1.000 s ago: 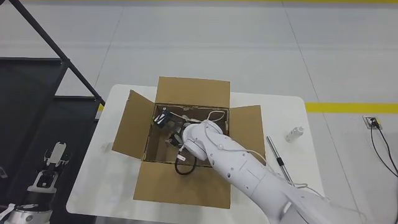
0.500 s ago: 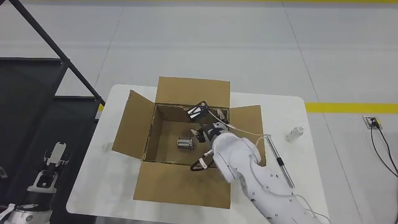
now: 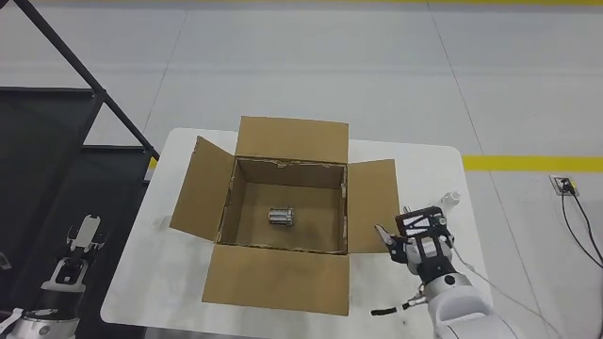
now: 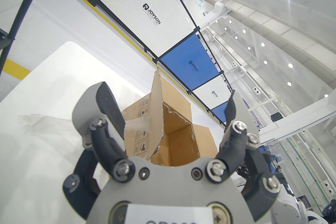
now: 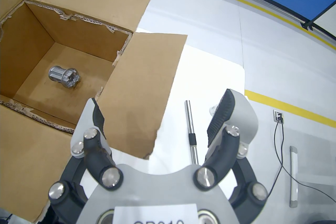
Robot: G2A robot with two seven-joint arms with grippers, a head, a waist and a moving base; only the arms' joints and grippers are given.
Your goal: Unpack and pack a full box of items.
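An open cardboard box (image 3: 283, 287) stands mid-table with all flaps spread (image 5: 78, 25) (image 4: 178, 141). One small silver metal part (image 3: 282, 216) lies on its floor (image 5: 63, 77). My right gripper (image 3: 412, 235) hangs open and empty over the table just right of the box's right flap (image 5: 160, 100). A thin metal rod (image 5: 191, 130) and a small clear bottle (image 3: 450, 200) lie on the table beyond it. My left gripper (image 3: 85, 233) is open and empty, low and off the table's left side (image 4: 168, 95), facing the box.
The white table (image 3: 179, 292) has bare room left and right of the box. A scrap of clear plastic (image 4: 39, 120) lies by the left flap. A dark metal frame (image 3: 94, 94) stands to the left. A floor socket with a cable (image 3: 563, 185) is at the right.
My right arm has pulled out of the box and swung right and toward the front, uncovering the metal part inside. The left arm has not moved.
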